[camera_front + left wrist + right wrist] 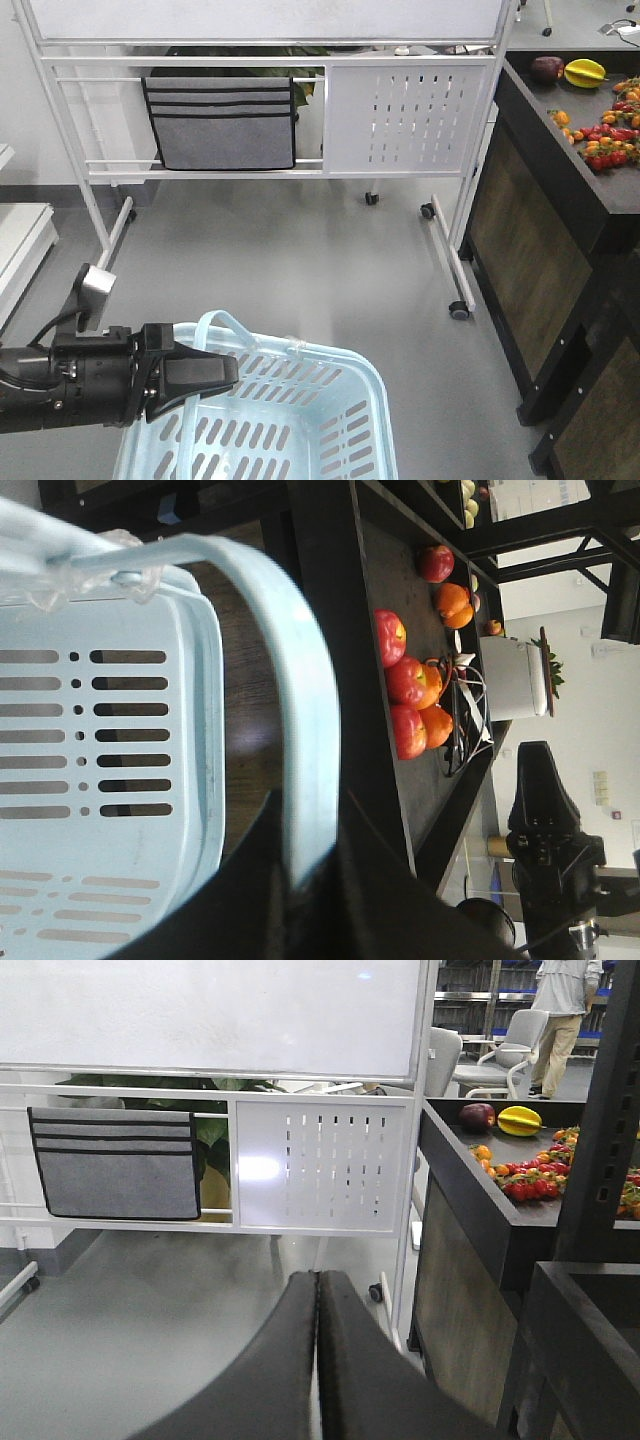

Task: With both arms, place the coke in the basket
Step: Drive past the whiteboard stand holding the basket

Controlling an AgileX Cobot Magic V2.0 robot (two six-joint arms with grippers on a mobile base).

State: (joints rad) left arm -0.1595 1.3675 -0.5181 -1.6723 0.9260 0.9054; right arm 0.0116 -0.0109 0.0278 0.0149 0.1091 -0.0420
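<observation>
Gripping the hinged blue handle (300,730) of a light blue slotted plastic shopping basket (300,425), the black left gripper (225,378) holds it over the grey floor (300,260) near a dark fruit-laden counter (540,180); the right gripper (317,1290) shows jaws pressed together, pinching nothing.

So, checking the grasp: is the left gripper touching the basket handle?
Touching. Left wrist view shows the left gripper clamping the basket handle, fingers against both sides.

The basket (372,402) runs off the bottom edge, its handle (214,321) apparently part-hidden by the left gripper (230,378).
</observation>
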